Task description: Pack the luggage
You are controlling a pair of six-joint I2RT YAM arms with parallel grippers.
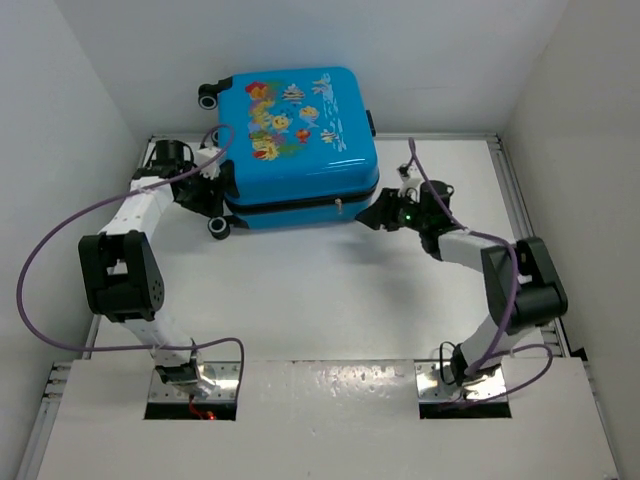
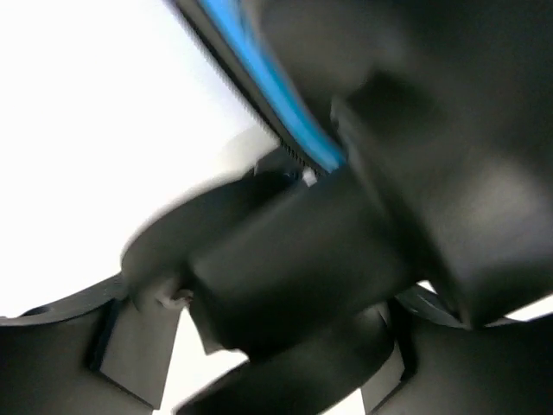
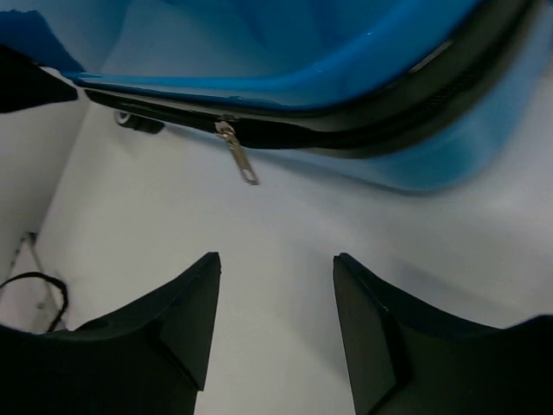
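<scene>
Zipping stage, with lid down on luggage

Luggage lies flat and closed at the 12 o'clock end of the table, fish print facing up. The right gripper sits off its 4 o'clock corner with jaws spread and nothing between them. In the right wrist view the zipper pull hangs from the dark seam, ahead of the fingertips and towards 11 o'clock. The left gripper is tucked against the 8 o'clock corner, just above a black wheel. Its own view is too blurred to show how its jaws stand. Packing looks finished and sealing appears to be the step in hand. The likely next move is for the right arm to reach forward, pinch the pull and draw it along the seam while the left arm steadies the shell.
</scene>
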